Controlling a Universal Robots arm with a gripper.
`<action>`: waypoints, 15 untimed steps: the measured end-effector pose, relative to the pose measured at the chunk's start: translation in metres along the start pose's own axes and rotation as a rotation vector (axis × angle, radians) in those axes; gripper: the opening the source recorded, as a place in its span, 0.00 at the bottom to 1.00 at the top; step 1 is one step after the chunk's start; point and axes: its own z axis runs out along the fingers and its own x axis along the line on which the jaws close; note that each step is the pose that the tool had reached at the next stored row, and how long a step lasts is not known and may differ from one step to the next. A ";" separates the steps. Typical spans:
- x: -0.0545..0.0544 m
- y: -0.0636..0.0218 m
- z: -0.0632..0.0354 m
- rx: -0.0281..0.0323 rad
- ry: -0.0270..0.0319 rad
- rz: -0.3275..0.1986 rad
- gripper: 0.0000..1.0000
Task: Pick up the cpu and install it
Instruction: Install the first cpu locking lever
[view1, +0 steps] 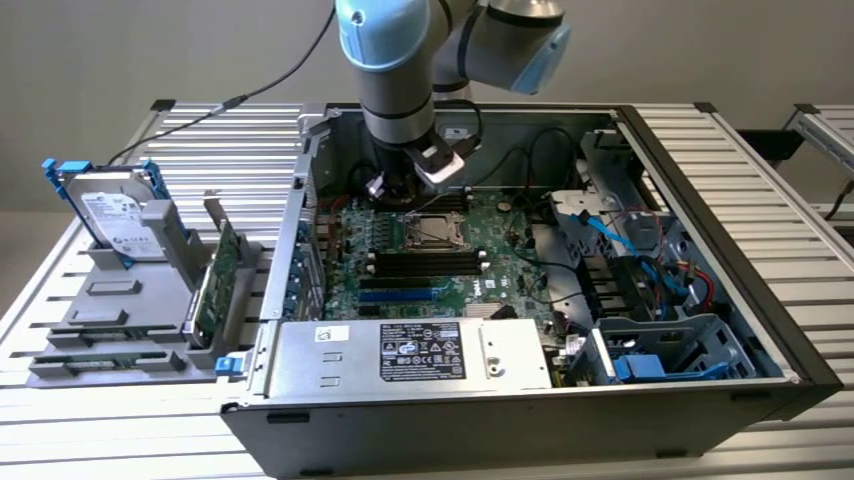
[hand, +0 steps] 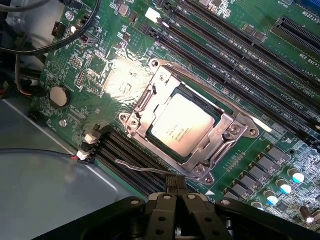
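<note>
One arm: you are watching it reaching down into the open computer case (view1: 534, 440), with its end effector (hand: 175, 186) hanging just beside the socket (hand: 232, 132).
End effector state: its two black fingers are pressing together, narrow, and they are gripping nothing.
Cpu: the cpu (hand: 182, 127) is lying flat inside the socket with its shiny silver top facing up, apart from the end effector.
Socket frame: the metal frame is sitting around the edges of the cpu, leaving the middle of its top showing.
Lever: a thin wire lever (hand: 145, 169) is sticking up and out from the socket's side nearest the end effector.
Memory slots: long black memory slots (hand: 235, 55) are running along two opposite sides of the socket.
Coin battery: a round coin battery (hand: 59, 96) is sitting on the green board near the socket.
Power supply: a big silver box with a black sticker (view1: 414, 355) is sitting inside the case, well apart from the socket.
Hard drive: a labelled hard drive (view1: 114, 215) with a blue bracket is standing upright in a grey holder (view1: 120, 300) outside the case, well apart from the socket, on the exterior view's left.
Tabletop: the slatted metal tabletop (view1: 747, 150) is carrying both the case and the holder.
</note>
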 end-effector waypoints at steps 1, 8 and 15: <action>0.000 0.0000 0.0003 0.0001 0.0001 -0.002 0.11; 0.001 0.0011 0.0017 0.0039 -0.0008 -0.020 0.11; 0.005 0.0043 0.0029 0.0066 -0.0024 -0.031 0.11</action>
